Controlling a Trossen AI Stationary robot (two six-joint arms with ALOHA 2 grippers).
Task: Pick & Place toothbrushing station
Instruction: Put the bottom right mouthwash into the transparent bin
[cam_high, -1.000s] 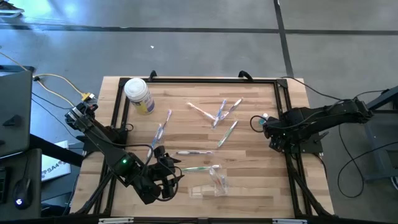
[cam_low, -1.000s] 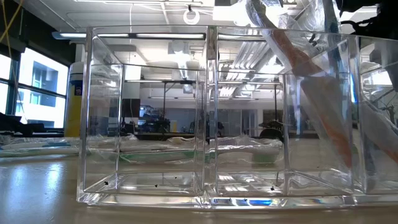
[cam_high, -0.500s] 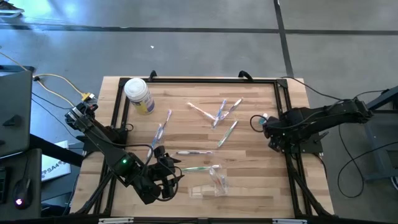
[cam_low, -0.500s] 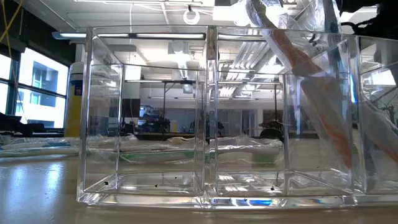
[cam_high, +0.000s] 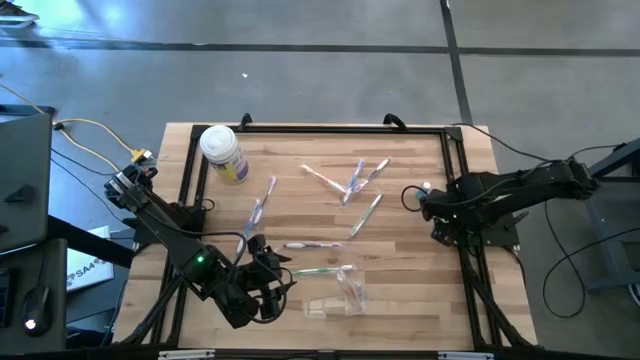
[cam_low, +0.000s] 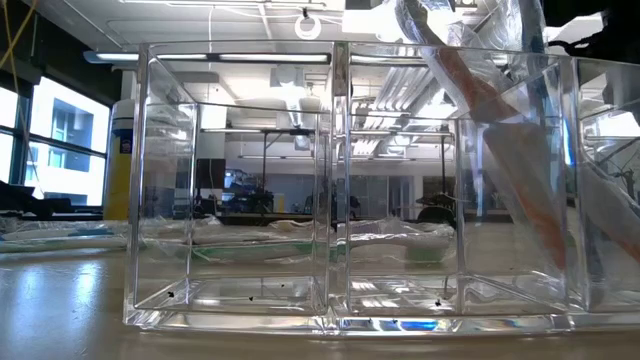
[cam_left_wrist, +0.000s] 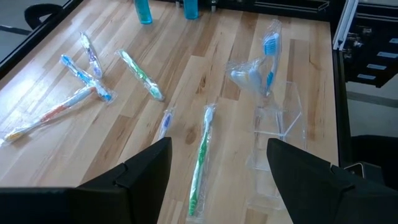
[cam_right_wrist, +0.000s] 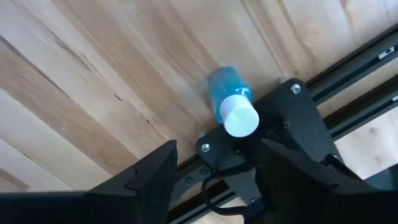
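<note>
Gaping empty, left fingers (cam_left_wrist: 217, 168) over green toothbrush (cam_left_wrist: 200, 160), right fingers (cam_right_wrist: 214, 165) over blue bottle.

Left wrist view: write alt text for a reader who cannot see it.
The left gripper hangs open and empty over a wooden table, above a wrapped green toothbrush. Beside that brush stands a clear holder with a blue toothbrush leaning in it. More wrapped toothbrushes lie scattered farther off, and two blue bottles stand at the far edge.
</note>
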